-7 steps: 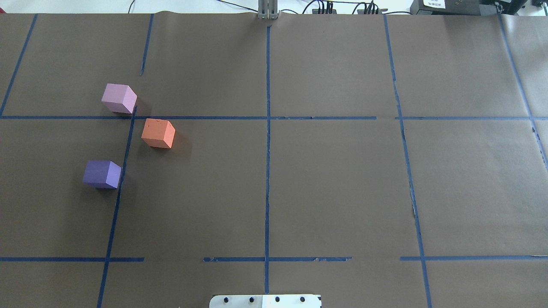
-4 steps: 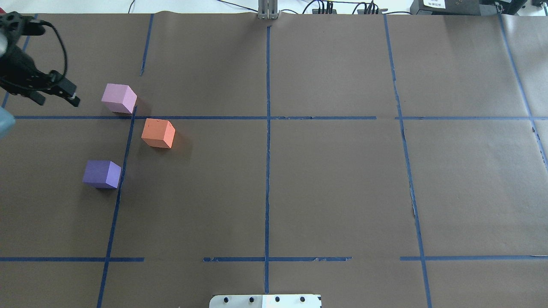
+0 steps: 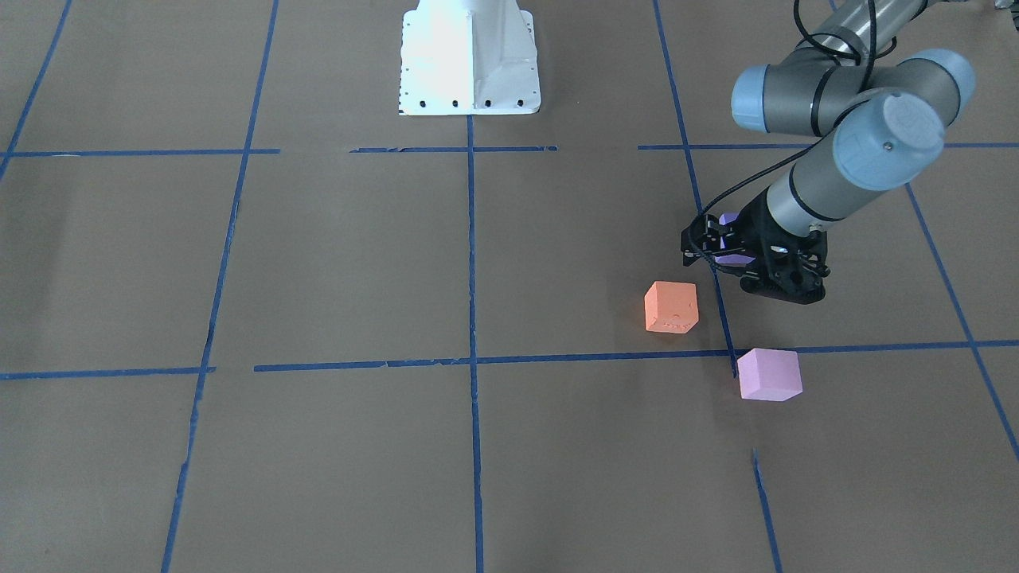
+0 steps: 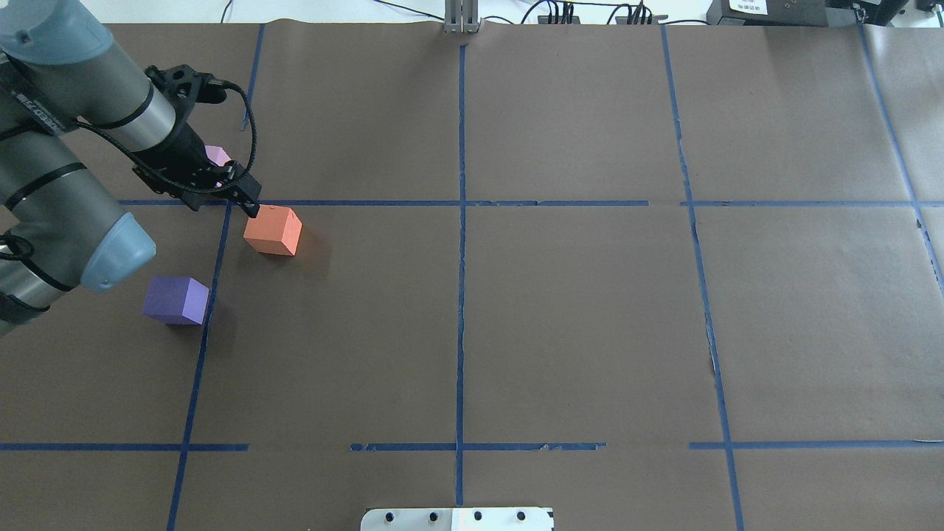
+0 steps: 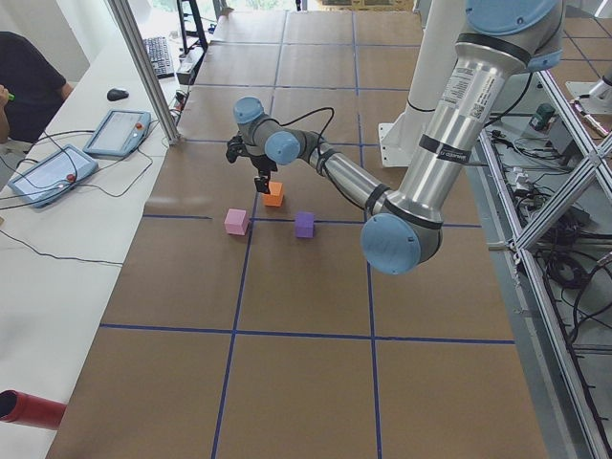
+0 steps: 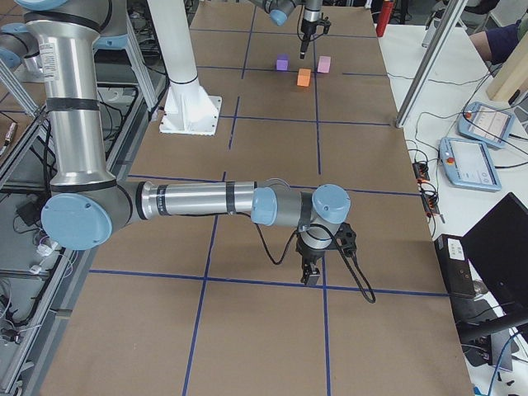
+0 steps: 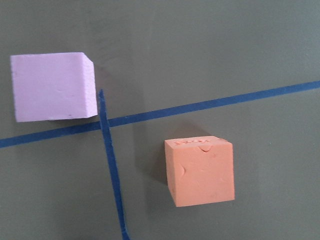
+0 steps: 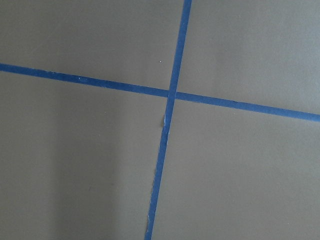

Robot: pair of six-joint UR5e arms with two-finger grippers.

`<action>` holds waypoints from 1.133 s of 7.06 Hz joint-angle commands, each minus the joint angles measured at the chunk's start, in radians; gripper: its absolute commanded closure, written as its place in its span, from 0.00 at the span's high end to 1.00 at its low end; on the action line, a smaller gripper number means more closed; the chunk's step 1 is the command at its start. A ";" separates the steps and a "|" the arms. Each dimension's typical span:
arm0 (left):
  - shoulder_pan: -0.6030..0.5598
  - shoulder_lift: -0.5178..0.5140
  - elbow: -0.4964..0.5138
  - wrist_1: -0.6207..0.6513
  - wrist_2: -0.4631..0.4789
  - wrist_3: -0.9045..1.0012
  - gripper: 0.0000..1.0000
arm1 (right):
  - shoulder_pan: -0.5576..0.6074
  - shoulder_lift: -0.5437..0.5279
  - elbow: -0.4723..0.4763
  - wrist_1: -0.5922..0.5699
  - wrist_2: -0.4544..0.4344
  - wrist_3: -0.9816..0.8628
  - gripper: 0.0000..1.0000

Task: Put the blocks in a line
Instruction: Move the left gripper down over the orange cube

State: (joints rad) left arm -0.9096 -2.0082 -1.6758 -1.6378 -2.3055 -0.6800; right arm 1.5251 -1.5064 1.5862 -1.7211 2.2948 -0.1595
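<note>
Three blocks lie on the brown paper at my left. The orange block (image 4: 273, 230) (image 3: 671, 306) (image 7: 201, 170) is in the middle. The pale pink block (image 3: 768, 374) (image 7: 52, 86) is farther from me, mostly hidden under my arm in the overhead view (image 4: 217, 154). The dark purple block (image 4: 175, 300) (image 5: 304, 225) is nearest me. My left gripper (image 4: 221, 198) (image 3: 744, 270) hovers open and empty above the tape crossing between the pink and orange blocks. My right gripper (image 6: 312, 276) is low over the table far to my right; I cannot tell whether it is open.
Blue tape lines (image 4: 461, 221) divide the paper into squares. The white robot base (image 3: 468, 60) stands at my edge of the table. Operators' tablets (image 5: 120, 129) and a red cylinder (image 5: 24, 406) lie on the white bench beyond the far edge.
My left arm has come in from the left edge and moved right, from beside the pink block to over it, near the orange block. The blocks have not moved.
</note>
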 commanded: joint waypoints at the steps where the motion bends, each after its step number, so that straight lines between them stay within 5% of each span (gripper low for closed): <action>1: 0.026 -0.030 0.036 -0.031 0.012 -0.120 0.99 | 0.000 0.000 0.000 0.000 0.000 0.000 1.00; 8: 0.084 -0.043 0.145 -0.154 0.087 -0.309 0.97 | 0.000 0.000 0.000 0.000 0.000 0.000 1.00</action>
State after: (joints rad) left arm -0.8423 -2.0508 -1.5491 -1.7784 -2.2292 -0.9691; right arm 1.5248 -1.5064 1.5861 -1.7211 2.2948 -0.1596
